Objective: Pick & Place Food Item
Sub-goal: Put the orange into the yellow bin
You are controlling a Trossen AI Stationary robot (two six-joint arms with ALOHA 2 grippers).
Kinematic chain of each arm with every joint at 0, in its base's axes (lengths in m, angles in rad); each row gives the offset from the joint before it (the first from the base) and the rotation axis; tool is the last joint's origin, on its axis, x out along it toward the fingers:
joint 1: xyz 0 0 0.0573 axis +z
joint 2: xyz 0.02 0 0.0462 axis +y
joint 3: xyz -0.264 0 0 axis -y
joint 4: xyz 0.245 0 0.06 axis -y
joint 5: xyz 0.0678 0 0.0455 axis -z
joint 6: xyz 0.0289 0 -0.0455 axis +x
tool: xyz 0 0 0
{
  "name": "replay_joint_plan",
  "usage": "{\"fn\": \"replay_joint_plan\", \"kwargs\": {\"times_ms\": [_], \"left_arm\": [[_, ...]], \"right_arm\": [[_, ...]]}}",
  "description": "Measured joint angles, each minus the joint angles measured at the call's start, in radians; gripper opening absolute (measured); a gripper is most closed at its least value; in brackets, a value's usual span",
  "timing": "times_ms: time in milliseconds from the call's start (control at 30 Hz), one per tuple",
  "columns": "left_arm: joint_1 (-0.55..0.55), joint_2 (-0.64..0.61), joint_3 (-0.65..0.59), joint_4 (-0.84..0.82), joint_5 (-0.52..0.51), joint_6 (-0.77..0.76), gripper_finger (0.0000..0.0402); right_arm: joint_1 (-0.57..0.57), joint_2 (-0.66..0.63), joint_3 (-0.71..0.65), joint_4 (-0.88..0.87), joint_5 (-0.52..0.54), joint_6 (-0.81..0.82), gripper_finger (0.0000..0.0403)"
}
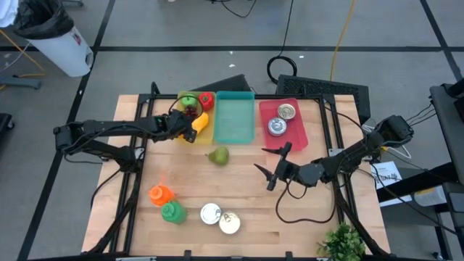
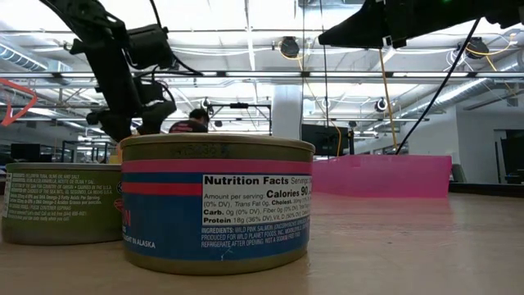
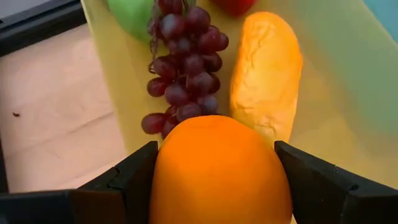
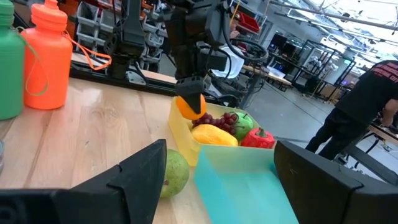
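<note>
Two of my left gripper's (image 3: 217, 180) fingers clamped the orange (image 3: 221, 171) over the yellow tray (image 1: 203, 130); my right gripper (image 1: 274, 165) hung wide open, empty, at four o'clock.

A robotics lab in an open industrial hall: exposed ceiling trusses (image 2: 246, 78) and hanging lights span the room, metal racks (image 4: 93, 28) and monitors (image 2: 323, 139) line the background, cables (image 1: 341, 36) trail across a gray taped floor (image 1: 145, 29), and a person (image 4: 354, 118) stands beyond the wooden counter (image 1: 239, 188).
</note>
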Motion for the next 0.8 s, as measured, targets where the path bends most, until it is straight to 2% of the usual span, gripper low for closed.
{"fn": "replay_joint_plan", "kwargs": {"times_ms": [267,300,400,467,700,800], "left_arm": [[-0.001,-0.001,0.000,-0.022,-0.017,-0.059,0.0275],[-0.001,-0.001,0.000,-0.021,-0.015,-0.058,0.0286],[0.000,-0.001,0.000,-0.022,0.008,-0.037,0.0356],[-0.001,-0.001,0.000,-0.023,0.028,-0.032,0.0383],[-0.001,-0.030,0.006,-0.024,0.070,0.072,0.0321],[-0.001,-0.062,0.021,-0.025,0.079,0.076,0.0310]], "right_arm": [[0.000,0.000,0.000,0.000,0.000,0.007,0.0279],[0.000,0.000,0.000,0.000,0.000,0.006,0.0279],[0.000,0.000,0.000,0.000,0.000,0.007,0.0279],[0.000,0.000,0.000,0.000,0.000,0.007,0.0279],[0.000,0.000,0.000,0.000,0.000,0.007,0.0279],[0.000,0.000,0.000,0.000,0.000,0.007,0.0279]]}}
